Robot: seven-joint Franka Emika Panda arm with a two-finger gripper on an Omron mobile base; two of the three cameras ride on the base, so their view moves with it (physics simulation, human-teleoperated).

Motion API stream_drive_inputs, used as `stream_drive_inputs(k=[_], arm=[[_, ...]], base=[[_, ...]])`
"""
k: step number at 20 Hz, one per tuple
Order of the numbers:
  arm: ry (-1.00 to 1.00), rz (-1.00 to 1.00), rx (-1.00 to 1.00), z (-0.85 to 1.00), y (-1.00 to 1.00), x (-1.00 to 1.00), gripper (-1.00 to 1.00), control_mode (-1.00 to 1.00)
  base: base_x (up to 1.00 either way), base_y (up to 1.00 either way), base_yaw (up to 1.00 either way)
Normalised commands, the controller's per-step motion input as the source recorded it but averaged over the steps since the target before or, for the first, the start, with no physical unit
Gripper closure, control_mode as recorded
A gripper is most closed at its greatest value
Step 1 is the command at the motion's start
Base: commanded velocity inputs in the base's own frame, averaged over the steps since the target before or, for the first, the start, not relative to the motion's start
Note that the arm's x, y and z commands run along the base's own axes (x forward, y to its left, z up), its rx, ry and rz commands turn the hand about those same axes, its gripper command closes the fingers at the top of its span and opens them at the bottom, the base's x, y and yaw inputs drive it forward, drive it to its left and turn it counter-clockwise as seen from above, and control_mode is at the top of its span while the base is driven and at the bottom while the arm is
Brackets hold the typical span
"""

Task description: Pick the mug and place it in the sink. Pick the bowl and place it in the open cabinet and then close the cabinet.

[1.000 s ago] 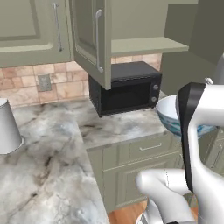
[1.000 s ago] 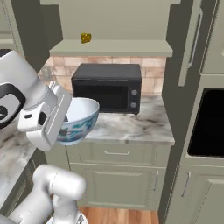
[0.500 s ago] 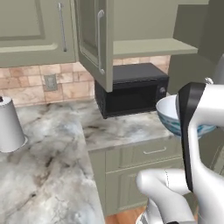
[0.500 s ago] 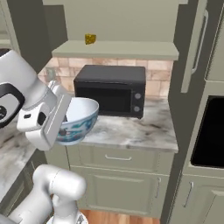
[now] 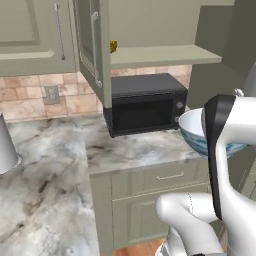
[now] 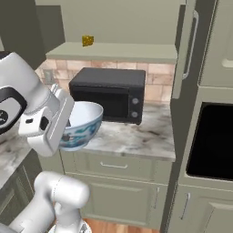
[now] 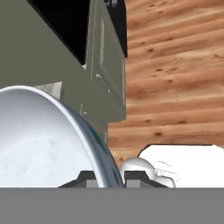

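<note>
Bowl carried in the air, beside the microwave and below the open cabinet.

Left of the microwave (image 6: 109, 94) rides the gripper (image 6: 68, 122), jaws clenched on the rim of the bowl (image 6: 82, 124), one finger inside and one outside; the bowl hangs clear of the counter (image 6: 136, 139). Above the microwave, the cabinet (image 6: 113, 51) shelf carries one small yellow item (image 6: 88, 40); right of it stands the open door (image 6: 187, 45). Risk, as judged: a rim-only grip may let the bowl tilt or slip during the lift, or strike the shelf edge. Count: one bowl, one microwave, one yellow item.
</note>
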Motion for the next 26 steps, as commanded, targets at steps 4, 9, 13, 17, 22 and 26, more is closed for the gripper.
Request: stream_drive_inputs(k=[4,9,13,17,22,26], arm=[[0.0,0.0,0.0,0.0,0.0,0.0,1.0,1.0],[0.0,0.0,0.0,0.0,0.0,0.0,1.0,1.0],[0.0,0.0,0.0,0.0,0.0,0.0,1.0,1.0],[0.0,0.0,0.0,0.0,0.0,0.0,1.0,1.0],[0.0,0.0,0.0,0.0,0.0,0.0,1.0,1.0],[0.0,0.0,0.0,0.0,0.0,0.0,1.0,1.0]], base=[[0.32,-0.07,0.0],[0.61,0.08,0.0],[0.61,-0.06,0.0],[0.35,-0.14,0.0],[0.34,0.0,0.0],[0.25,-0.02,0.0]])
